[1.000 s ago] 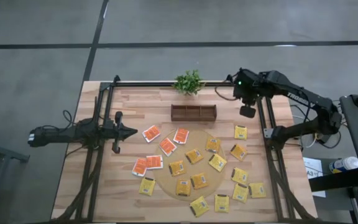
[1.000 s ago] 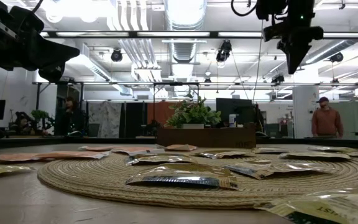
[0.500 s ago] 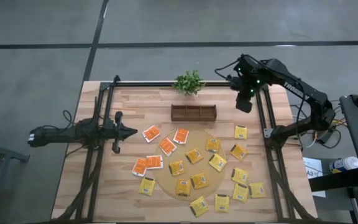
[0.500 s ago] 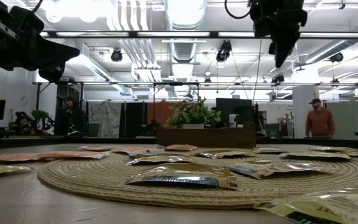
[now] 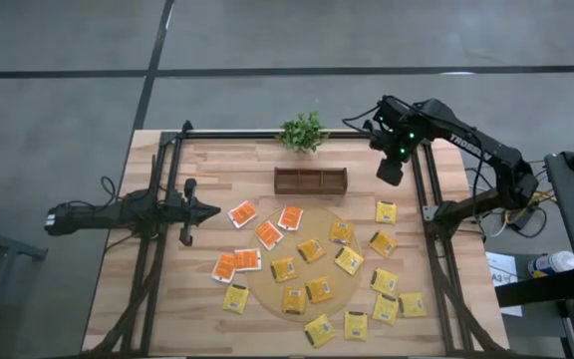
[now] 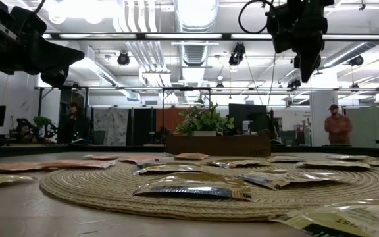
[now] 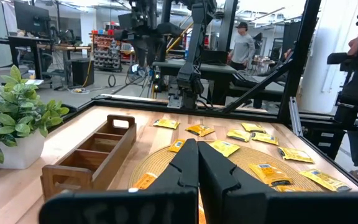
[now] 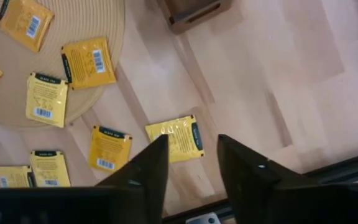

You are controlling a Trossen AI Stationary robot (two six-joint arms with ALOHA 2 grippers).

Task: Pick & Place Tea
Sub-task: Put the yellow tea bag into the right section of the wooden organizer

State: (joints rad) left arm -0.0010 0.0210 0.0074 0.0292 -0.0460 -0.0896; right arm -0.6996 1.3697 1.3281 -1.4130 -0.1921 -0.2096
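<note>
Since our right gripper (image 5: 390, 172) has barely moved beside the wooden tray (image 5: 310, 180), it now hangs high, fingers apart and empty, so we're still lining up. The tea packets (image 5: 386, 211) lie scattered beside the tray; the left gripper (image 5: 205, 210) waits closed. Which packet is next, we can't tell.

Floor: grey concrete (image 5: 267, 40) with dark seams, all round the table
Ceiling: open, white; ducts (image 6: 196, 20) and pipes running back; bright lamps (image 6: 77, 8)
Columns: a white one (image 6: 320, 117) at the right; dark frame posts (image 7: 303, 56)
Furniture: desks with monitors (image 6: 249, 118); a workbench (image 7: 185, 65) beyond the table; shelving (image 7: 107, 53) far off
People: one (image 6: 337, 126) standing at the right in the low view; one (image 6: 74, 122) at the left; one (image 7: 243, 43) in grey beyond the bench
</note>
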